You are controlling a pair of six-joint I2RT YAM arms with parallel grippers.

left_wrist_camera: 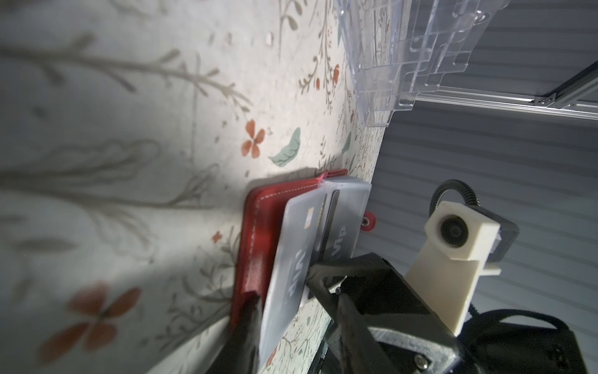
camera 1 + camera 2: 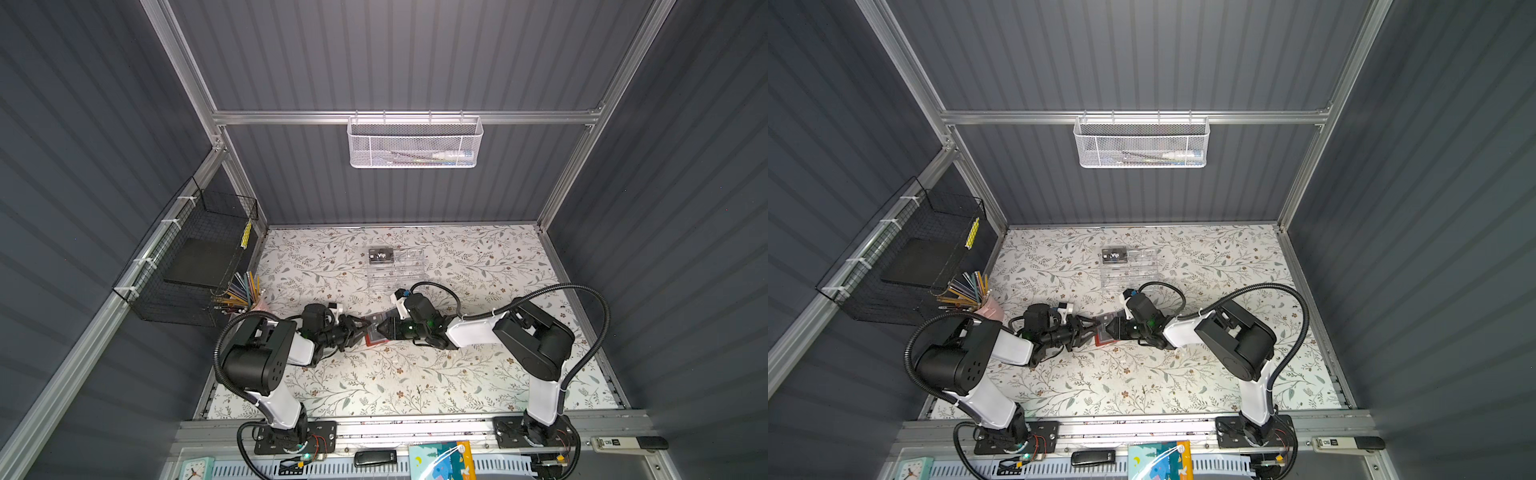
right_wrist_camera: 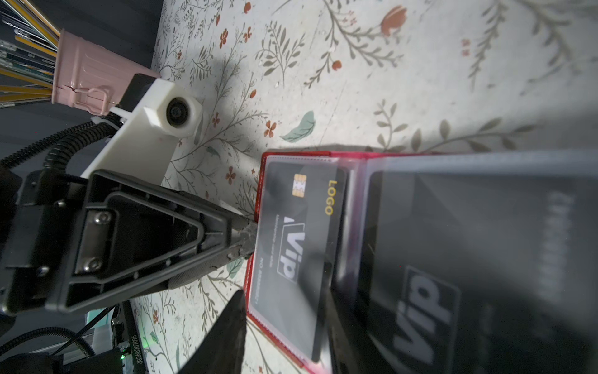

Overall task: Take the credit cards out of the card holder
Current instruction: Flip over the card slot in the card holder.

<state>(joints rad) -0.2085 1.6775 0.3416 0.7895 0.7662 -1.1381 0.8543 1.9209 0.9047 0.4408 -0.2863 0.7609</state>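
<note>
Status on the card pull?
Left gripper at edge of red leather-like card holder; right gripper at its clear sleeves; grips unclear. Black Vip plastic credit cards sleeved. Nothing blocking.

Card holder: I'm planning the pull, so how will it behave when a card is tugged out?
The card holder looks thin and light, so it would probably slide unless pinned. Its clear sleeves stand fanned up, likely floppy. The Vip card looks stiff and glossy, perhaps slippery.

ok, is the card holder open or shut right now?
Open. The red card holder lies spread on the table, its clear sleeves exposed, with a black Vip card showing inside one.
</note>
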